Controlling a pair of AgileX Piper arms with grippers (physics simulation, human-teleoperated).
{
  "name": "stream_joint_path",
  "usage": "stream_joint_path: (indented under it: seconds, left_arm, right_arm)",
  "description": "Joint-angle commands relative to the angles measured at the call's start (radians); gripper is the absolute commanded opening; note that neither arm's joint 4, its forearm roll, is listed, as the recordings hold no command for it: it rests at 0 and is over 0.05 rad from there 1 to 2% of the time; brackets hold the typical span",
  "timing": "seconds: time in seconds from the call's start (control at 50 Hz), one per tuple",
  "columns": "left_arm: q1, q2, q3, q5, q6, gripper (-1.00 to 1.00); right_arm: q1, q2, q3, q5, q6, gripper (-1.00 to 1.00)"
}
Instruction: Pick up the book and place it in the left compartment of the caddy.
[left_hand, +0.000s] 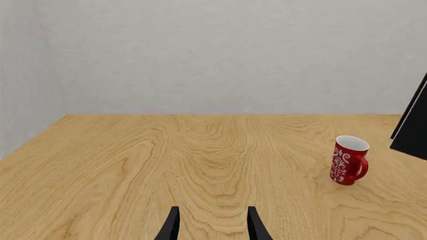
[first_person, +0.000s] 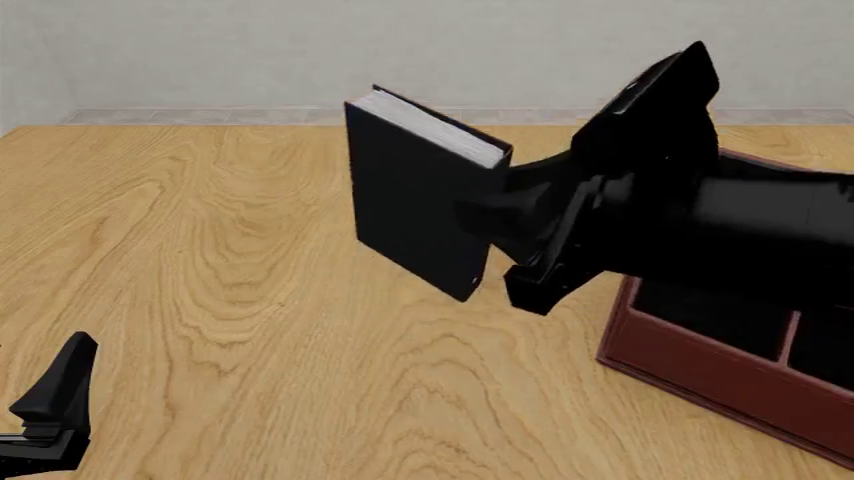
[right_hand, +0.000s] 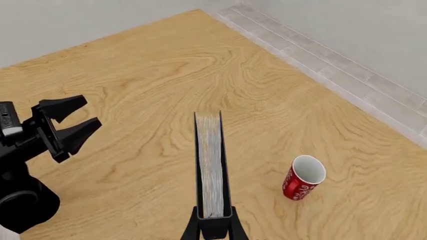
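Transport step. Right gripper (right_hand: 213, 231) jaws clamped on the book (first_person: 420, 205), held upright, clear above the surface (first_person: 227, 250). Caddy (first_person: 707, 375) at 4 o'clock of the book. Left gripper (left_hand: 212, 225) jaws apart, idle. Next, probably: carry over the left compartment (first_person: 707, 310), lower.

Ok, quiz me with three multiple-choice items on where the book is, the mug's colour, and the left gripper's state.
1. Where is the thick black hardcover book?
A. Flat on the wooden table
B. Held in the air by the right gripper
C. Inside the reddish-brown box caddy

2. What colour is the patterned mug?
A. Blue
B. Green
C. Red

3. What state is the left gripper in?
A. Open, holding nothing
B. Shut on the mug
C. Shut on the book

Answers: 1 B, the right wrist view shows the fingers clamping its spine above the table; 2 C, red with white swirls; 3 A, its fingers stand apart over bare wood.
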Motion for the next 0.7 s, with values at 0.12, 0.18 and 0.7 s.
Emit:
stream_joint_path:
  seconds: [0.12, 0.18, 0.7]
  left_arm:
    - [0.000, 0.000, 0.000, 0.000, 0.000, 1.00]
    - [0.000, 0.000, 0.000, 0.000, 0.000, 1.00]
    - [0.000, 0.000, 0.000, 0.000, 0.000, 1.00]
  right_arm:
    - [-0.106, -0.091, 0.007, 0.049, -0.005, -1.00]
    - [-0.119, -0.104, 0.011, 0.056, -0.011, -1.00]
    - [-0.316, -0.267, 0.073, 0.123, -0.013, -1.00]
